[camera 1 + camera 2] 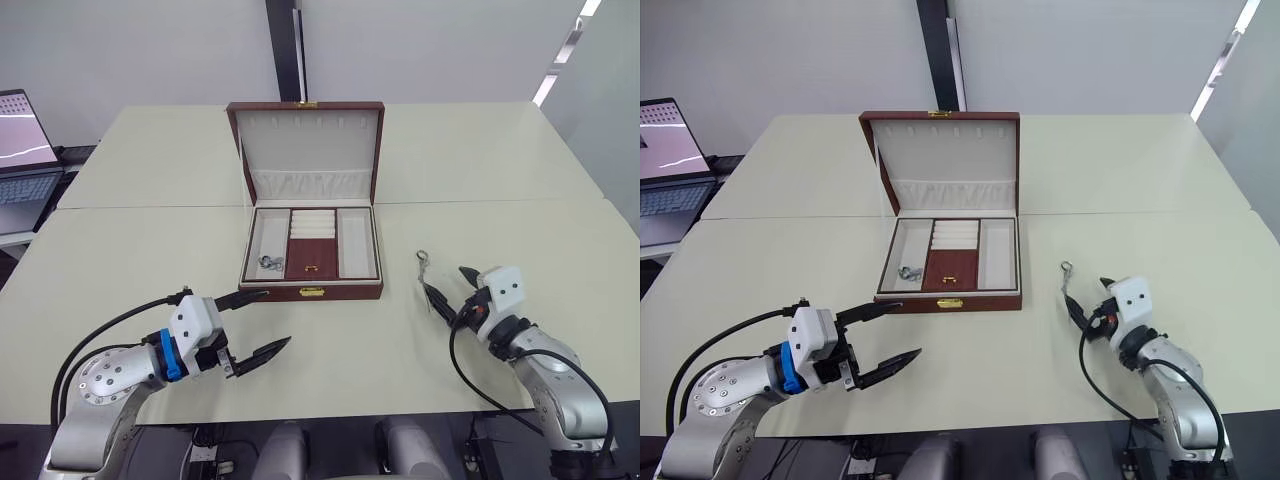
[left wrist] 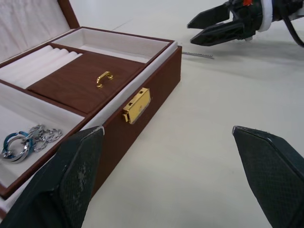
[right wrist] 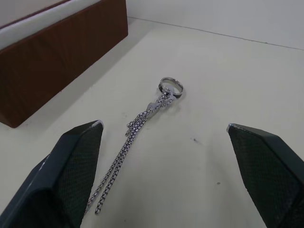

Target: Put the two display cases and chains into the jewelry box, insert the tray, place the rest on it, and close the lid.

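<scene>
A jewelry box (image 1: 312,291) of smooth, satiny reddish-brown wood grain with a shiny gold metal clasp (image 2: 136,105) and matt cream cloth lining. Silver metal chain (image 3: 137,124) lies on the smooth matt counter (image 1: 480,190). Black fingers (image 3: 71,175) look finely textured.

The left tool (image 1: 253,326) is hovering low over the desk (image 1: 350,350), its two black fingers spread wide and pointing forward and to the right. The left arm is bending in from the near left corner. The right tool (image 1: 448,288) is reaching forward and leftward, fingers parted, its wrist angling in from the right.
</scene>
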Robot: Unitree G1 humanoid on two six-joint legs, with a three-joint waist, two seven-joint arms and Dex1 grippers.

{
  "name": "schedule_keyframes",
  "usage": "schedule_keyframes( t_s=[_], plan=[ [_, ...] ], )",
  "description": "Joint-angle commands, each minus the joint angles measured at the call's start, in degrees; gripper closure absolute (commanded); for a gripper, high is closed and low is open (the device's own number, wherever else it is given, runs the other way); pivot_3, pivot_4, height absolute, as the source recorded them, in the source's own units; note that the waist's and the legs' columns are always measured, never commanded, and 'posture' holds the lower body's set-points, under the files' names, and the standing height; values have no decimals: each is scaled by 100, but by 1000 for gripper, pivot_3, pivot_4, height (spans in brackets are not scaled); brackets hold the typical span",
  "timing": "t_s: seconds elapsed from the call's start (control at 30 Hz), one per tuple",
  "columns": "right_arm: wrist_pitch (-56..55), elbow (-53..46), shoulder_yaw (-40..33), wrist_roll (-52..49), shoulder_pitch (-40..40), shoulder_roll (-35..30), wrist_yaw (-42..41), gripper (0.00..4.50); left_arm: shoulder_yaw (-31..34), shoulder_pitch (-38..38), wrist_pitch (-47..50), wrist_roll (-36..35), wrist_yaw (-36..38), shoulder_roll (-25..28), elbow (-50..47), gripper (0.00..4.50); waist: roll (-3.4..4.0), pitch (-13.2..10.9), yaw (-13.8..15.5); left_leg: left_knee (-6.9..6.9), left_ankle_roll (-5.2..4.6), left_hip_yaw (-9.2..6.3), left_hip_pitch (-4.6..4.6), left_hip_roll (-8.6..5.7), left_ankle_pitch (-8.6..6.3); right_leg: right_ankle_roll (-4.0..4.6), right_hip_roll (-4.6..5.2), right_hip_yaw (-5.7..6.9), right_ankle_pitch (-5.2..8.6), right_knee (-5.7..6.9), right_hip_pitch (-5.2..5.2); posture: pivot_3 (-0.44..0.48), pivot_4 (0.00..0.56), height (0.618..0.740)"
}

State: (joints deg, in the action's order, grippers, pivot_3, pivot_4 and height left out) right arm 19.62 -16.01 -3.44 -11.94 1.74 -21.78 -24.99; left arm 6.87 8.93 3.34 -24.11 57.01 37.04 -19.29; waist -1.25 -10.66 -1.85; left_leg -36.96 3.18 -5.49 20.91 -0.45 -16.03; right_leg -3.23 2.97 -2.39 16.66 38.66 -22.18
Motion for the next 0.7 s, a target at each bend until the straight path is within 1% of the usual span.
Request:
schedule_keyframes(
  t_s=[0.03,0.2,0.43,0.7],
  plan=[
    [105,-124,191,183,-228,127,224,63,-127,-202,88,-53,-52,-3,-264,0,0,0,-7,0,0,1,0,0,0,0,-1,0,0,1,0,0,150,740],
    [446,-166,494,375,-486,281,437,63,-240,-372,247,-79,-107,2,-352,0,0,0,-11,1,0,-2,0,2,0,0,-5,0,0,1,-2,0,150,740],
    [883,-69,696,566,-613,383,670,63,-304,-580,404,-58,-189,0,-399,0,0,0,-3,0,0,-2,1,0,0,0,-4,0,0,1,-1,0,150,740],
    [1276,165,725,726,-823,505,889,63,-323,-669,408,-10,-231,-37,-359,0,0,1,-12,-1,0,-2,-2,1,0,0,-6,0,0,5,-1,0,150,740]
  ],
)
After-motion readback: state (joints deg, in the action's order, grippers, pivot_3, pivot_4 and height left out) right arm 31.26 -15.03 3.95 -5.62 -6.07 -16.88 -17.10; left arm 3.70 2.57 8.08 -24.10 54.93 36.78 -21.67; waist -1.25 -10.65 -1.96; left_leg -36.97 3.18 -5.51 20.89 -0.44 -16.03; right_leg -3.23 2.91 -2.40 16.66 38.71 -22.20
